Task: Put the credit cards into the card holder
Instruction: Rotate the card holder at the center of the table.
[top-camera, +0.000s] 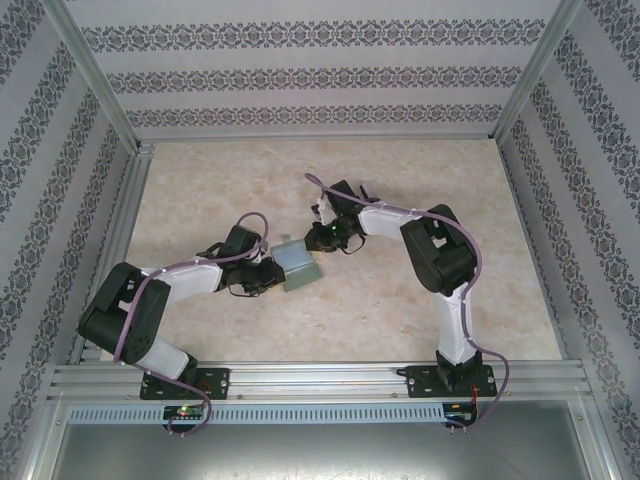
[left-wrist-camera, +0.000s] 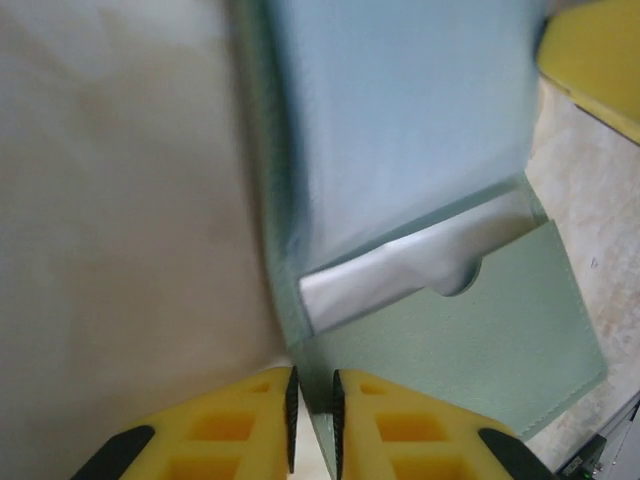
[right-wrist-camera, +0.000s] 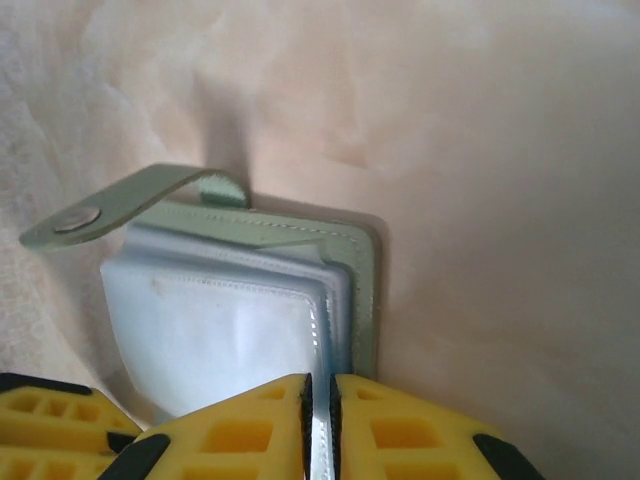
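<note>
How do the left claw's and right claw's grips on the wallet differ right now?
The left claw pinches the green pocket panel of the wallet by its edge; the right claw pinches a thin clear sleeve inside it. From above, the left claw comes in from the wallet's near-left, the right claw from its far-right. Both are shut, with yellow fingers.

A fixed camera above and behind the arm bases looks down and forward over the whole table (top-camera: 420, 300) to the far wall. The wrist cameras sit just behind the left gripper (left-wrist-camera: 315, 385) and right gripper (right-wrist-camera: 320, 385), both very close on the card holder (top-camera: 298, 262), shared by all three views.
</note>
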